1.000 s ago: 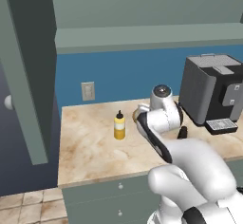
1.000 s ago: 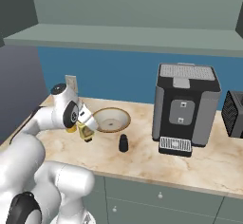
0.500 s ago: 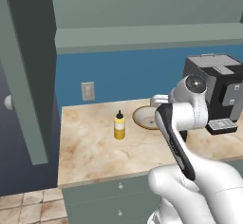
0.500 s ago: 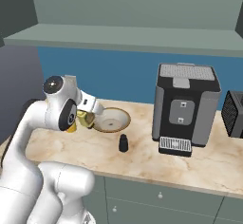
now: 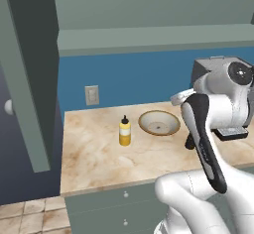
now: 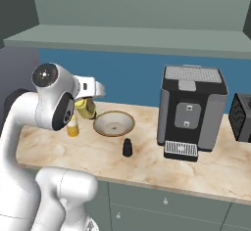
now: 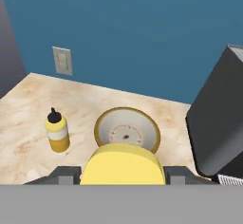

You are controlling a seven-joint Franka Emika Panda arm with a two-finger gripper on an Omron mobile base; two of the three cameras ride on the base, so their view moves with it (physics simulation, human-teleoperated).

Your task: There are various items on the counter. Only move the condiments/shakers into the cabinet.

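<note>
Cabinet (image 6: 132,38) shelf hangs above the bench (image 6: 147,156). The coffee machine (image 6: 192,107) and bowl (image 6: 113,123) stand there, the squeeze bottle (image 5: 125,132) left of the bowl. Claw (image 6: 88,108) pinches the yellow bottle (image 7: 122,165) aloft; black shaker (image 6: 127,147) stands before the bowl.

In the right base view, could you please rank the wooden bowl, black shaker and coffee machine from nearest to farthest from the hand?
From the hand:
1. Wooden bowl, just beside it.
2. Black shaker, nearer the counter's front.
3. Coffee machine, farther along.

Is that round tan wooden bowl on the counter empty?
Empty: the round tan wooden bowl shows only its bare pale inside in the hand view, nothing lying in it.
</note>
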